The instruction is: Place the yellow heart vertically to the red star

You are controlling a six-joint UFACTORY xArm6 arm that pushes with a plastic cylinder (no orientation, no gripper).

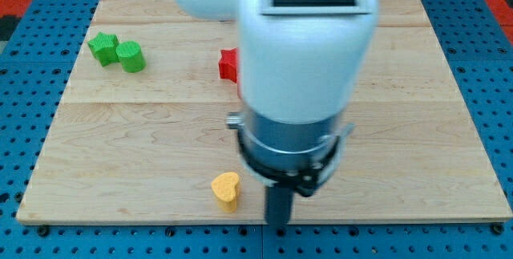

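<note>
**Board contents at one moment: heart, star, two green pieces, rod**

Item 1. Pale wooden board [449, 131], rectangular, planked, lying on a blue perforated base [16, 91] that showed on all sides.

Item 2. Small yellow heart-shaped block [226, 188], near the board's bottom edge, a little to the view's left of centre. It stood free, touching no other block.

Item 3. Small red star-shaped block [228, 64], in the upper half of the board. Its right part was hidden behind the arm, so only the left points showed. It lay almost directly above the yellow heart in the view, well apart from it.

Item 4. Green star-shaped block [103, 48] and green cylinder block [131, 56], at the board's upper left, touching each other, the cylinder to the view's right.

Item 5. White arm housing [309, 42] with a black-and-white marker on top, a dark collar below it, and a straight dark rod. The arm was blurred. My tip [277, 225] was at the board's bottom edge, just to the view's right of the yellow heart, a narrow gap between them. The rod was my gripper's fingers; it held nothing.
</note>
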